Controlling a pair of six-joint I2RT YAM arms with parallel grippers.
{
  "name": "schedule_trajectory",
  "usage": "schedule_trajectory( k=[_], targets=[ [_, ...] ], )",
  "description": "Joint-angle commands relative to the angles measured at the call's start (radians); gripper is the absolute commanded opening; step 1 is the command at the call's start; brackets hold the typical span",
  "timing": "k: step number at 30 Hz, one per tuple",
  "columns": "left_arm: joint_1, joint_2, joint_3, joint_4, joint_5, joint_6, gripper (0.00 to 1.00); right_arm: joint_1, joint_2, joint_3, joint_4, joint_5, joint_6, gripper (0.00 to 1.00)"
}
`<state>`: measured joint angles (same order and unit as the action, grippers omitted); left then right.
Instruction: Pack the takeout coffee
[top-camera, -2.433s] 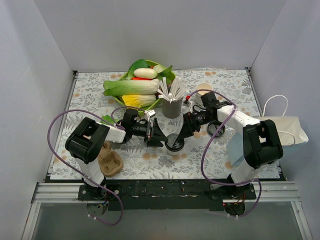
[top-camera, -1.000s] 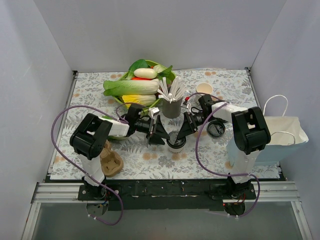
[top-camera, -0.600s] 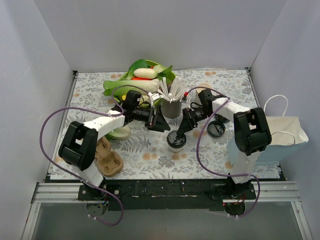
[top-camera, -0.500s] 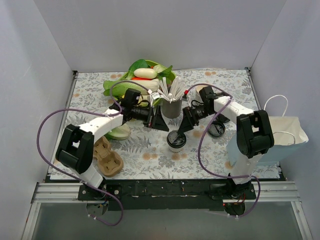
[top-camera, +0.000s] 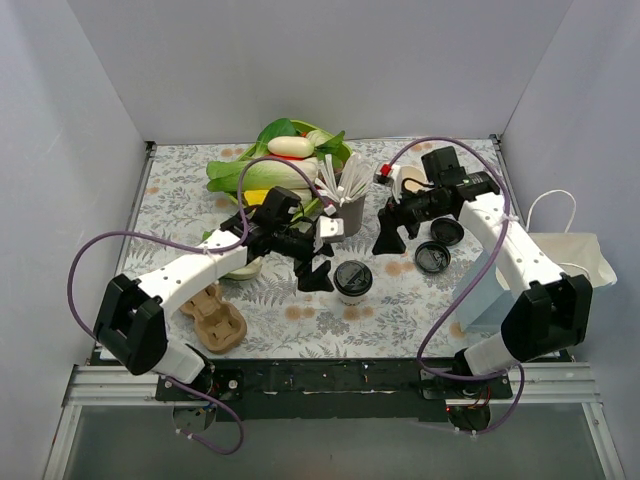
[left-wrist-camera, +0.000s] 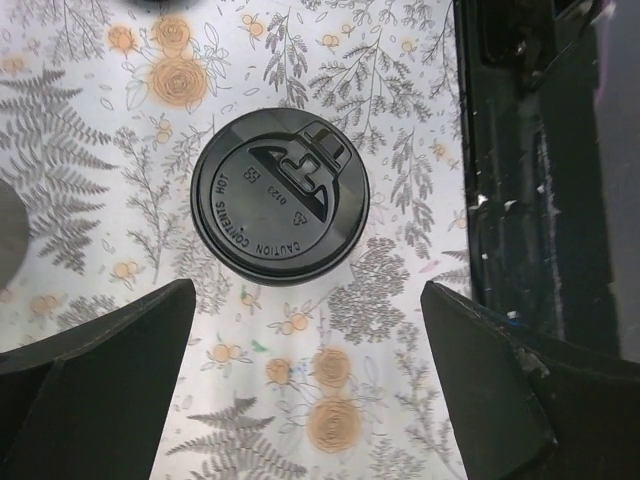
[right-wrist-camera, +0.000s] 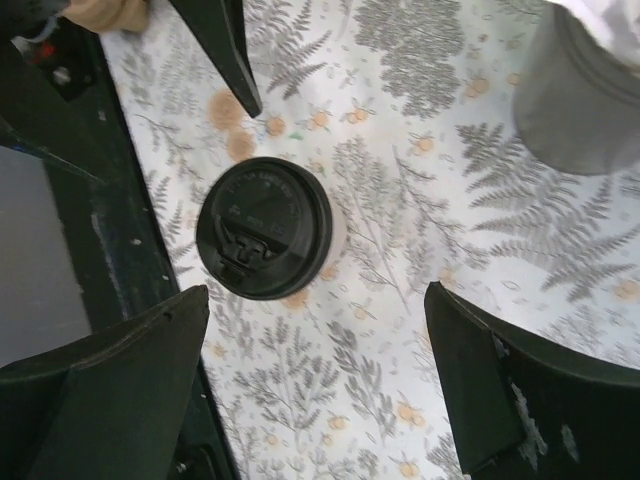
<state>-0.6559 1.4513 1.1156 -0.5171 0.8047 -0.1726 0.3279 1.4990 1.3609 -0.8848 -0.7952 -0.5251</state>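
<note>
Top external view: lidded takeout coffee (top-camera: 352, 279) upright on table (top-camera: 180, 195), between left gripper (top-camera: 320, 268) and right gripper (top-camera: 388, 240). Both grippers spread wide, holding nothing.

The table (top-camera: 175, 195) is covered by a white cloth printed with grey ferns and orange flowers. Near its centre, a little toward 5 o'clock, a small cream-white paper cup (top-camera: 352, 277) stands upright with a round black plastic lid (left-wrist-camera: 280, 210) closed on it. At 12 o'clock from it stands a grey metal cup of white straws (top-camera: 350, 212), and behind this, toward 11 o'clock, a green bowl of vegetables (top-camera: 347, 153). At 3 o'clock two loose black lids (top-camera: 445, 230) lie side by side. An open paper cup (top-camera: 408, 180) stands at 2 o'clock. A brown cardboard cup carrier (top-camera: 215, 318) lies at 8 o'clock. A white paper bag with handles (top-camera: 565, 262) is at the 3 o'clock edge.
</note>
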Motion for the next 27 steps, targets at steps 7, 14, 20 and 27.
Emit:
schedule_trajectory(
  k=[7,14,20,27],
  targets=[
    [-0.054,0.128,0.179,-0.098,-0.027,0.433,0.98,-0.003,-0.243,-0.012,-0.057,0.183,0.0,0.97],
    [-0.082,0.207,0.263,-0.202,0.002,0.473,0.98,-0.03,-0.324,-0.092,-0.043,0.195,0.013,0.98],
    [-0.117,0.244,0.28,-0.207,0.013,0.427,0.98,-0.055,-0.361,-0.144,-0.04,0.188,0.007,0.98],
    [-0.146,0.259,0.27,-0.187,-0.004,0.418,0.98,-0.072,-0.382,-0.183,-0.033,0.174,0.014,0.98]
  ],
)
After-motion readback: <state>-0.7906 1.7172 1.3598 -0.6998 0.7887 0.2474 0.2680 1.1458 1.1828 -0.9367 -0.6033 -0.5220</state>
